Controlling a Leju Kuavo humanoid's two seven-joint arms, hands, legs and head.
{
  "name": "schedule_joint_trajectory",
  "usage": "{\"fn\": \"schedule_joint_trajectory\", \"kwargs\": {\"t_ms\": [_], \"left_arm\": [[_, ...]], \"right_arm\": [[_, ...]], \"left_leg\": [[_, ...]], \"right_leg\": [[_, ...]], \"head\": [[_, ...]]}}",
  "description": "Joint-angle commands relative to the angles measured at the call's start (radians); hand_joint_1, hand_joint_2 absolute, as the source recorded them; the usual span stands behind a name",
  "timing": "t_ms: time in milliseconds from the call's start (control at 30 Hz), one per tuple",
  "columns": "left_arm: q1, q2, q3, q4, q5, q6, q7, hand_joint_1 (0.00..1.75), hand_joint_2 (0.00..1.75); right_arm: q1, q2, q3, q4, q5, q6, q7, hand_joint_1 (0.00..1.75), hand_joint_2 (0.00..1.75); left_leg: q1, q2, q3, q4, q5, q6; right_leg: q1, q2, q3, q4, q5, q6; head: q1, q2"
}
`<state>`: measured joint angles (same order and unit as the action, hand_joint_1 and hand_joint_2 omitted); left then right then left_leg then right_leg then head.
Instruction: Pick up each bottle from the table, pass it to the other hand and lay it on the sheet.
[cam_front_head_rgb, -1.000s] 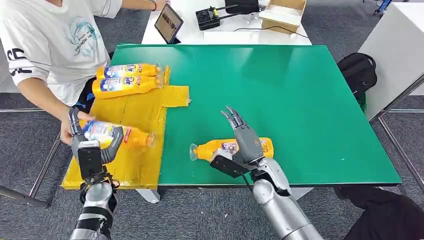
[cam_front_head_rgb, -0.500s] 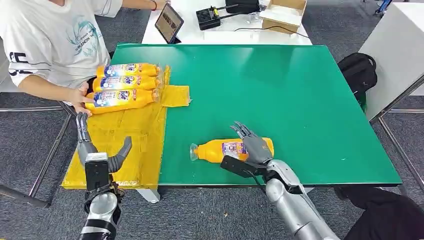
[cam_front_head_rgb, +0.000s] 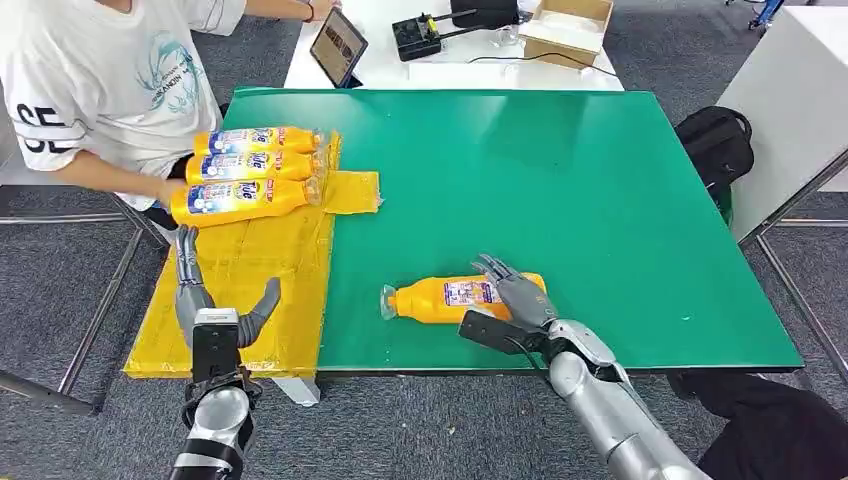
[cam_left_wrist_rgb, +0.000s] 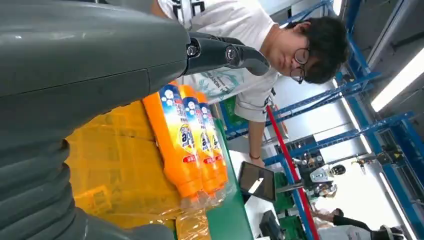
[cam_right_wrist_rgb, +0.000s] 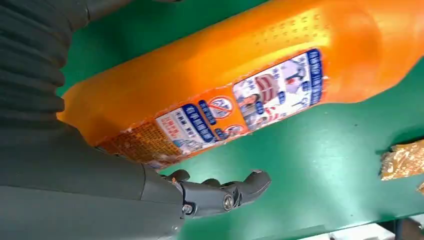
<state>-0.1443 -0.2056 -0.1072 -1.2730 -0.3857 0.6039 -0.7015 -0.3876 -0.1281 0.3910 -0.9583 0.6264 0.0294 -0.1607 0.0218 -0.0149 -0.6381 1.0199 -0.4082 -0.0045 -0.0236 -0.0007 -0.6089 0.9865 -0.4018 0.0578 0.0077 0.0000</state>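
An orange bottle lies on its side on the green table, cap toward the sheet. My right hand is lowered over its base end, fingers spread on either side, with a gap of table still showing. Three more orange bottles lie side by side at the far end of the yellow sheet. My left hand hovers over the sheet's near end, fingers apart and empty.
A person in a white shirt sits at the table's left, one hand at the nearest of the laid bottles. A tablet, a black device and a cardboard box stand on the white table behind. A black bag lies on the floor at right.
The person took the bottle from my left hand and laid it on the sheet as the third; that hand is now empty. My right hand has come down over the bottle on the table.
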Motion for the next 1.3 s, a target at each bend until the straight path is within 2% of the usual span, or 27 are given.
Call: {"fn": "schedule_joint_trajectory", "kwargs": {"t_ms": [33,333,567,800,833,867,900,933,1133,1200,1267,1300], "left_arm": [[-0.028,-0.011,-0.016,0.055,0.027,-0.061,0.003,0.0,1.75],[-0.025,-0.015,-0.031,0.081,0.013,-0.084,0.008,0.0,1.75],[-0.052,-0.016,-0.042,0.127,0.025,-0.089,0.006,0.0,1.75],[-0.069,-0.015,-0.06,0.152,0.042,-0.072,0.003,0.0,1.75],[-0.07,-0.014,-0.061,0.155,0.044,-0.076,0.004,0.0,1.75],[-0.071,-0.015,-0.061,0.157,0.046,-0.08,0.004,0.0,1.75],[-0.072,-0.016,-0.061,0.158,0.048,-0.08,0.003,0.0,1.75],[-0.073,-0.016,-0.062,0.159,0.049,-0.081,0.003,0.0,1.75],[-0.074,-0.017,-0.062,0.16,0.05,-0.081,0.003,0.0,1.75],[-0.074,-0.017,-0.062,0.16,0.052,-0.083,0.003,0.0,1.75],[-0.073,-0.018,-0.062,0.157,0.053,-0.081,0.003,0.0,1.75],[-0.071,-0.017,-0.063,0.153,0.051,-0.078,0.003,0.0,1.75]], "right_arm": [[-0.036,-0.07,0.058,0.084,0.056,-0.027,0.063,0.0,1.75],[-0.099,-0.065,0.069,0.176,0.075,-0.002,0.066,0.0,1.75],[-0.18,-0.067,0.117,0.315,0.027,0.096,0.066,0.0,1.75],[-0.199,0.0,0.116,0.405,0.005,0.026,0.028,0.0,1.75],[-0.192,0.007,0.108,0.403,-0.004,0.017,0.023,0.05,1.75],[-0.188,0.008,0.102,0.399,-0.011,0.013,0.014,0.94,1.75],[-0.183,0.009,0.092,0.396,-0.024,0.011,0.004,1.5,1.75],[-0.181,0.008,0.089,0.393,-0.028,0.009,-0.001,1.55,1.75],[-0.18,0.004,0.087,0.391,-0.029,0.008,-0.003,1.55,1.75],[-0.176,0.006,0.079,0.387,-0.037,0.006,-0.009,1.69,1.75],[-0.161,0.008,0.064,0.369,-0.047,-0.014,-0.021,1.64,1.75],[-0.154,0.01,0.057,0.358,-0.047,-0.024,-0.022,1.68,1.75]], "left_leg": [[0.0,-0.002,0.004,-0.001,-0.001,0.001],[0.0,0.001,0.005,-0.002,-0.001,0.001],[0.0,0.001,0.004,-0.001,-0.001,0.002],[0.0,0.002,0.004,-0.001,0.0,0.001],[0.0,0.003,0.006,-0.002,-0.001,0.001],[0.0,0.002,0.004,-0.001,-0.001,0.001],[0.0,0.002,0.004,-0.001,-0.001,0.001],[0.0,0.004,0.006,-0.002,-0.001,0.001],[0.001,0.007,0.004,-0.001,0.0,0.001],[0.0,0.007,0.005,-0.001,-0.001,0.001],[0.0,0.006,0.006,-0.001,-0.001,0.001],[0.001,0.006,0.005,-0.001,-0.001,0.001]], "right_leg": [[0.001,-0.003,0.005,-0.001,-0.001,-0.003],[0.0,0.0,0.006,-0.002,-0.001,-0.002],[0.001,0.0,0.005,-0.001,0.0,-0.002],[0.001,0.001,0.004,-0.002,0.001,-0.001],[0.001,0.001,0.006,-0.002,0.001,-0.002],[0.001,0.001,0.004,-0.001,0.001,-0.001],[0.001,0.001,0.004,-0.001,0.001,-0.001],[0.001,0.002,0.006,-0.002,0.001,-0.002],[0.001,0.006,0.003,-0.001,0.001,0.0],[0.001,0.006,0.004,-0.001,0.001,0.0],[0.001,0.005,0.004,-0.001,0.001,-0.001],[0.001,0.005,0.004,-0.001,0.001,-0.001]], "head": [[0.0,0.0],[0.0,0.0],[0.0,0.0],[0.0,0.0],[0.001,0.0],[0.0,0.0],[0.0,0.0],[0.0,0.0],[0.0,0.0],[0.0,0.0],[0.0,0.0],[0.0,0.0]]}}
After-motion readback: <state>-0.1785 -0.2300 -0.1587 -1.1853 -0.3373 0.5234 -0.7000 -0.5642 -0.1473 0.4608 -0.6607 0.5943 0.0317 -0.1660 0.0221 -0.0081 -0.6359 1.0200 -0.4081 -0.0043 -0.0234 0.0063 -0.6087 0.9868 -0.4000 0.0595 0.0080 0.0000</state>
